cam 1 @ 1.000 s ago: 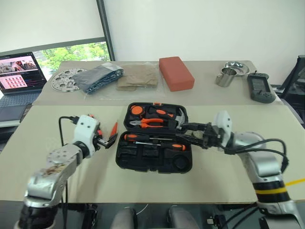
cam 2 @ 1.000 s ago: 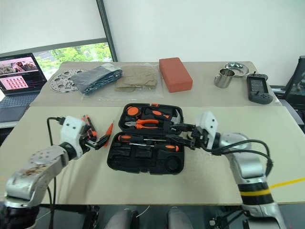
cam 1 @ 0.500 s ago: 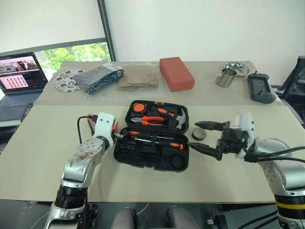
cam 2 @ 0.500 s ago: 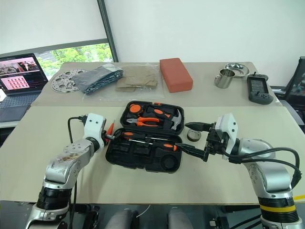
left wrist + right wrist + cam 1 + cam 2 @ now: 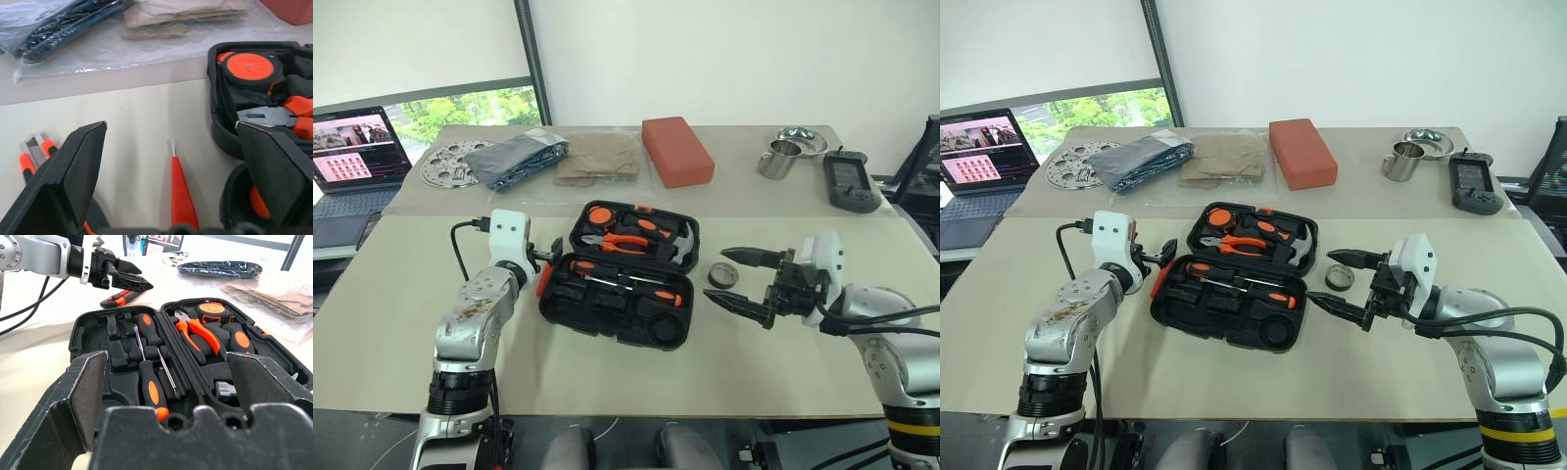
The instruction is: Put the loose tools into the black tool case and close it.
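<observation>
Tool case: the black tool case (image 5: 619, 284) lay open on the near table, between the two arms, with its lid half toward the far side.
Contents stowed: two orange-and-black screwdrivers (image 5: 149, 382) lay in the near half; pliers (image 5: 203, 333) and a hammer (image 5: 680, 248) sat in the lid half.
Tools still loose, left: a slim orange screwdriver (image 5: 180, 193) lay on the table just beside the case's left edge; a utility knife (image 5: 30, 155) lay a little further out on the same side.
Tool still loose, right: a small dark tape roll (image 5: 722, 273) rested on the table just beside the case's right edge.
Left gripper: the left gripper (image 5: 173, 161) had its jaws fully apart and empty, hovering over the slim orange screwdriver at the case's left edge.
Right gripper: the right gripper (image 5: 741, 281) had its jaws spread wide and empty, level with the table to the right of the case, with the tape roll near its fingertips.
Step in hand: loading appeared roughly half complete, with the left arm lining up on the slim screwdriver.
Next move, judged: lower the left jaws astride the thin shaft and close; the shaft lies flat on the table, so the fingertips need to reach the tabletop.
Remaining: knife, tape roll, then lid closure and latch.
</observation>
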